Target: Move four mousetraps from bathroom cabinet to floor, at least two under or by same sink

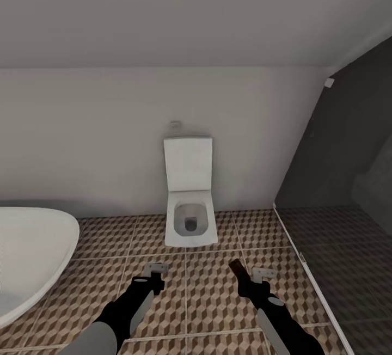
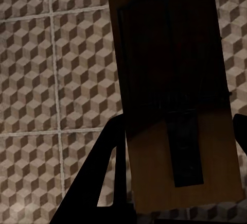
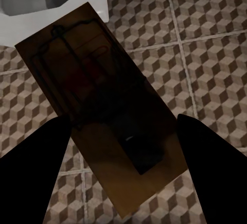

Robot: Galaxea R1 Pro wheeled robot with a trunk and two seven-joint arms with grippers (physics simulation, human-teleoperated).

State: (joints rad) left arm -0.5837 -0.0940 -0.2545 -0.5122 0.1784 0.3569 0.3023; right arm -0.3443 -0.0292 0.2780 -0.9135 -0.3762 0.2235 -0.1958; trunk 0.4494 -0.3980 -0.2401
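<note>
Facing the white wall, I had the bathtub point(image 1: 30, 257) at my far left, its curved white rim over the bathroom floor point(image 1: 212, 295) of cube-patterned tiles. My left gripper point(image 1: 155, 274) hung above those tiles, and in its wrist view a mousetrap point(image 2: 175, 105) lay between its dark fingers point(image 2: 103, 183), a tan board with dark wire and a dark bar down its middle; the fingers were closed in on the board's sides, holding it clear of the floor. Ahead, between my arms, stood the white toilet point(image 1: 189, 219) with its lid raised against the wall. My right gripper point(image 1: 247, 274) held a second mousetrap point(image 3: 103, 116), clamped likewise between its two fingers point(image 3: 31, 177), tilted, with the toilet's rim just beyond its far end. To the far right a dark grey wall point(image 1: 348, 142) met a darker floor.
</note>
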